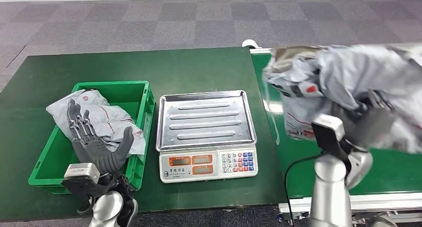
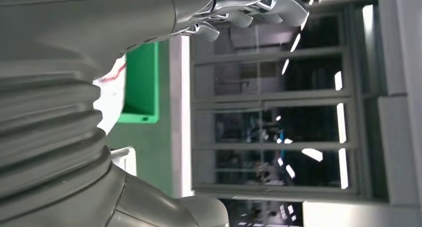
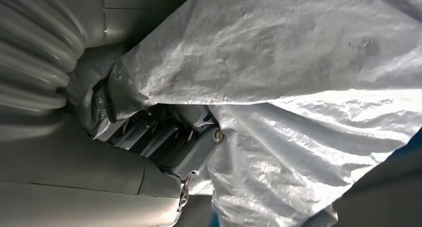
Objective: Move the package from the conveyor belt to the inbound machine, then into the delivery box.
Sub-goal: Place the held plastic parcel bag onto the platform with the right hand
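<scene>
- A crumpled grey package (image 1: 343, 82) is held by the right hand (image 1: 366, 125), lifted above the conveyor belt (image 1: 398, 172), to the right of the scale (image 1: 206, 135) that serves as the inbound machine.
- In the right wrist view the fingers (image 3: 149, 135) are seen closed into the plastic (image 3: 298, 87), with loose folds draped over them.
- The grip is judged to be on slack film only, so the bag could slide out during the carry to the scale.
- A hanging fold could be caught on the scale's tray rim (image 1: 249, 117) and dragged.
- The left hand (image 1: 94, 142) is held with fingers spread and nothing in them, over the green delivery box (image 1: 139, 90) left of the scale.
- A bagged parcel (image 1: 107, 117) is already lying in that box, so the later drop could be crowded.
</scene>
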Tool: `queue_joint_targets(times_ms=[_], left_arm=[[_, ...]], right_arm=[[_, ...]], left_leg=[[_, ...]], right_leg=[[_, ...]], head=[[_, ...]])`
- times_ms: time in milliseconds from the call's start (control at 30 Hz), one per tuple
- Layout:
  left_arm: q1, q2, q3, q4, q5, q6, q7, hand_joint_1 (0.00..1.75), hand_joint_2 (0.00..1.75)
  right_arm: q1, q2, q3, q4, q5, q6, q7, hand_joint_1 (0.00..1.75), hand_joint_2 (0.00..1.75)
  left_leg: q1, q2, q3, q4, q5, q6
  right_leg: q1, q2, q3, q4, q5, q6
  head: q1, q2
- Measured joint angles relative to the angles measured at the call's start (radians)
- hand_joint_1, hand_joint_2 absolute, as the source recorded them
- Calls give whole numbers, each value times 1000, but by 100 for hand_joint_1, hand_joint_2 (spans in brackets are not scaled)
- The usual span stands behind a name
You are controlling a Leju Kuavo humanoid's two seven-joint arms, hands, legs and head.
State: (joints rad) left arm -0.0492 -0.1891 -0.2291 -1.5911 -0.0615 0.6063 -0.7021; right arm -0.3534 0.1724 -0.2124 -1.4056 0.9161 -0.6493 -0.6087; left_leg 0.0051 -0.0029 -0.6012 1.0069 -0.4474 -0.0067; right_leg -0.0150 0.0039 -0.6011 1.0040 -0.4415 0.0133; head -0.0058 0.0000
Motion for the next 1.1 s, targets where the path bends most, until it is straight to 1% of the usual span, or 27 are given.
queue_joint_targets(times_ms=[33, 67, 100, 133, 167, 200, 233, 267, 367, 533, 767, 1100], left_arm=[[-1, 4, -3, -12, 9, 9, 0, 0, 175], [-3, 7, -7, -21, 19, 11, 0, 0, 175], [-8, 9, -11, -27, 26, 9, 0, 0, 175], [-16, 10, -16, -29, 33, 5, 0, 0, 175], [-25, 10, -23, -28, 37, 3, 0, 0, 175], [-34, 10, -30, -27, 40, 2, 0, 0, 175], [-39, 9, -34, -26, 42, 3, 0, 0, 175], [-42, 9, -37, -26, 44, 3, 0, 0, 175], [-42, 9, -40, -25, 50, 4, 1, 0, 175], [-41, 9, -45, -24, 51, 4, 1, 0, 175], [-40, 10, -47, -24, 51, 4, 1, 0, 175], [-40, 11, -49, -24, 51, 4, 1, 0, 175]], right_arm=[[-65, -19, 44, 62, 33, 34, 26, 175, 175], [-144, -33, 93, 139, 73, 88, 57, 175, 175], [-234, -39, 154, 234, 123, 179, 93, 175, 175], [-328, -39, 221, 336, 175, 291, 126, 175, 175], [-412, -33, 291, 434, 216, 406, 150, 175, 175], [-480, -22, 356, 520, 245, 500, 165, 175, 175], [-526, -8, 409, 588, 260, 547, 171, 175, 175], [-557, 7, 451, 645, 267, 555, 173, 175, 175], [-613, 46, 543, 775, 279, 490, 177, 175, 175], [-645, 76, 621, 889, 281, 472, 177, 175, 175], [-663, 88, 656, 955, 280, 471, 177, 175, 175], [-671, 91, 662, 980, 279, 473, 176, 175, 175]], left_leg=[[0, 0, -3, 0, 1, 0], [0, 1, -6, 0, 2, -1], [0, 3, -8, 0, 3, -1], [-1, 5, -6, 0, 4, -2], [0, 7, -4, 0, 6, -3], [1, 7, -3, 0, 8, -4], [2, 4, -2, 1, 10, -5], [3, -1, -3, 1, 12, -7], [5, -11, -6, 0, 13, -9], [5, -9, -6, 0, 11, -9], [5, -8, -6, 0, 11, -8], [5, -8, -6, 0, 11, -8]], right_leg=[[0, 0, 0, 0, 1, 0], [0, 1, -1, 1, 3, 0], [0, 3, -3, 1, 5, -1], [0, 5, -6, 1, 7, -2], [0, 8, -8, 1, 8, -3], [1, 8, -9, 1, 10, -3], [2, 5, -9, 1, 10, -4], [4, 1, -9, 1, 10, -4], [7, -9, -9, 1, 8, -7], [6, -7, -9, 1, 8, -7], [5, -7, -9, 0, 8, -7], [6, -7, -9, 1, 8, -7]], head=[[1, 0], [1, 0], [1, 0], [1, 0], [1, 0], [1, 0], [1, 0], [1, 0], [1, 0], [1, 0], [1, 0], [1, 0]])
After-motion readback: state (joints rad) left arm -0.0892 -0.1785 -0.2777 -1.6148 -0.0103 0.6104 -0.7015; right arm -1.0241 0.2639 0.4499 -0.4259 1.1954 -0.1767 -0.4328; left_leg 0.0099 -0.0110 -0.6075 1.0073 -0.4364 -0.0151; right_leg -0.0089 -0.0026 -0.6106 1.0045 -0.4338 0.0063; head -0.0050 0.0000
